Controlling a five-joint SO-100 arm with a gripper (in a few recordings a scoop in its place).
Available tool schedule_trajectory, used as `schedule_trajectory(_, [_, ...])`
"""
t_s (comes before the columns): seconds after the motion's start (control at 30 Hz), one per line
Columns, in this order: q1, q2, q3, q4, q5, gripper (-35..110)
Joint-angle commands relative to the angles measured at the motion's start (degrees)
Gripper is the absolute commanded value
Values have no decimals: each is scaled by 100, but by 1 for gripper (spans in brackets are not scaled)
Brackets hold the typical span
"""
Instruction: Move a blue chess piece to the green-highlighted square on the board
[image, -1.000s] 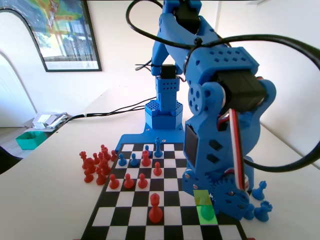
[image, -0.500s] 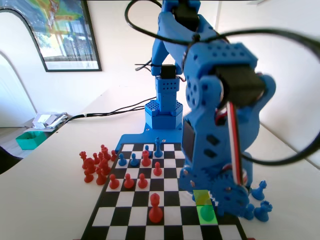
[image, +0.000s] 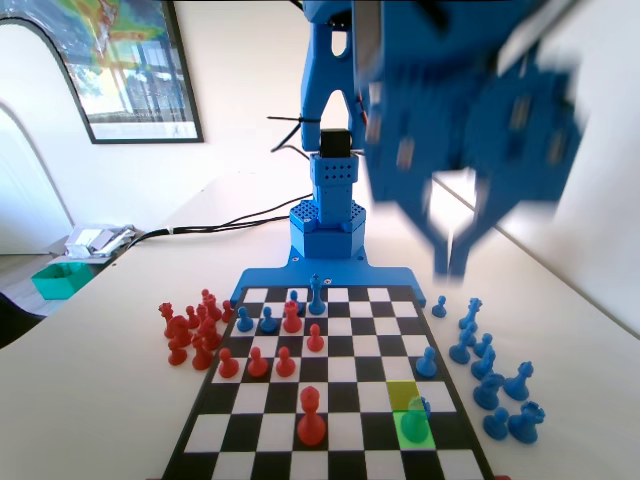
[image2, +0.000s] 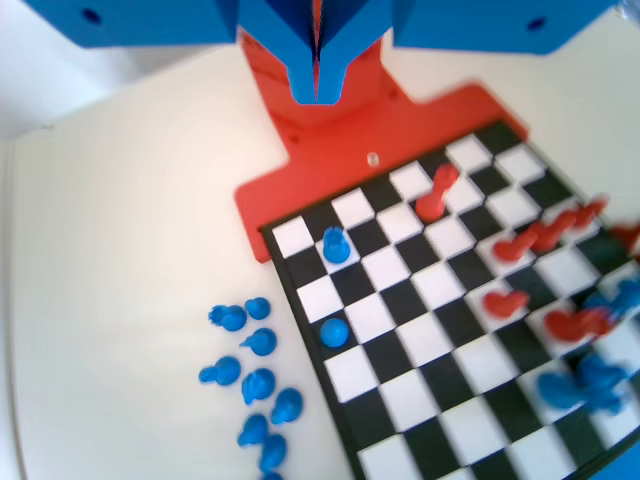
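A blue chess piece (image: 415, 409), a small pawn tinted greenish, stands on the green-highlighted square (image: 414, 430) near the front right of the board (image: 330, 400) in the fixed view. The wrist view shows this pawn (image2: 336, 245) on a dark square near the board's (image2: 430, 340) far left corner. My gripper (image: 451, 256) hangs blurred high above the board's right side, well clear of the pawn. Its jaws (image2: 316, 92) look pressed together with nothing between them.
A paler yellow-green square (image: 403, 392) lies just behind the green one. Another blue pawn (image: 427, 362) stands on the board nearby. Several blue pieces (image: 490, 375) crowd the table to the right, and red pieces (image: 190, 335) stand on and beside the board's left.
The arm has lifted from low over the green square to high above the board. The pawn stays standing on the green square, now uncovered.
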Motion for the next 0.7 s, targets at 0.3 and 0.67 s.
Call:
schedule_trajectory(0.3, [747, 3902, 1450, 1811, -3103, 1])
schedule_trajectory(0.67, [1362, 6601, 3190, 2443, -4421, 1])
